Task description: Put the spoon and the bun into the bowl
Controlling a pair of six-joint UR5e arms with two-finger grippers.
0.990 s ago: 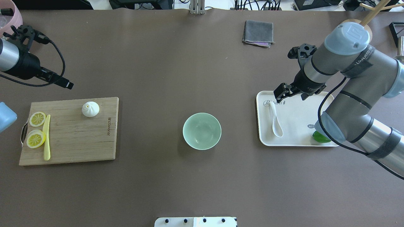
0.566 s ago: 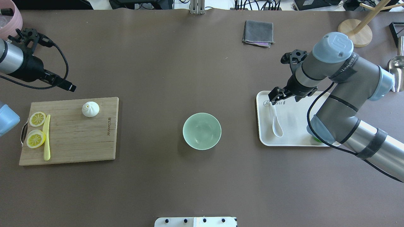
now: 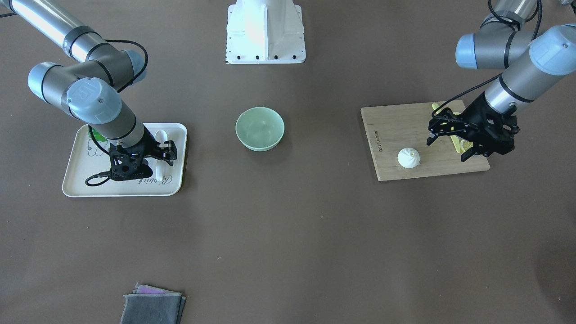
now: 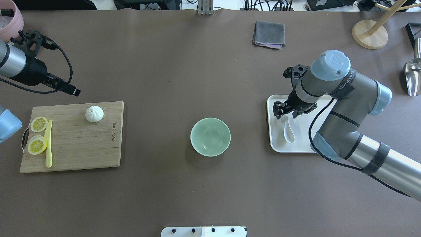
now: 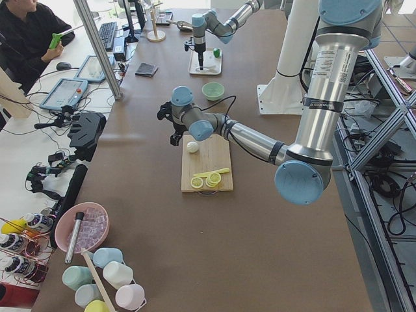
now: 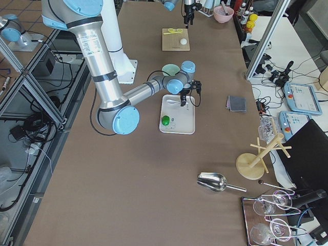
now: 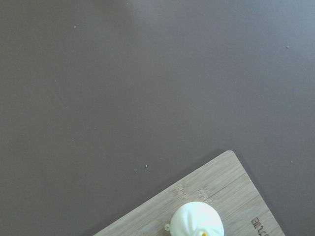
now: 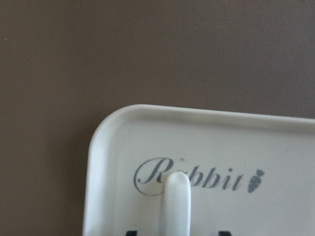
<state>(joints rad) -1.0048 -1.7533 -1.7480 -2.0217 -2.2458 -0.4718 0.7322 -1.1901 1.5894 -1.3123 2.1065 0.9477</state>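
Twice caught with fingers spread, gripping nothing. Straddled with the right gripper [image 4: 285, 113] the handle tip of the spoon [image 4: 288, 133], flat on the white tray [image 4: 299, 144] near the bench's right edge. Hung the left gripper [image 3: 446, 147] close to the bun [image 4: 94, 114], clear of it, by the far edge of the cutting board [image 4: 75, 144] toward the left edge. Found the bowl [image 4: 210, 137] mid-bench, between both.
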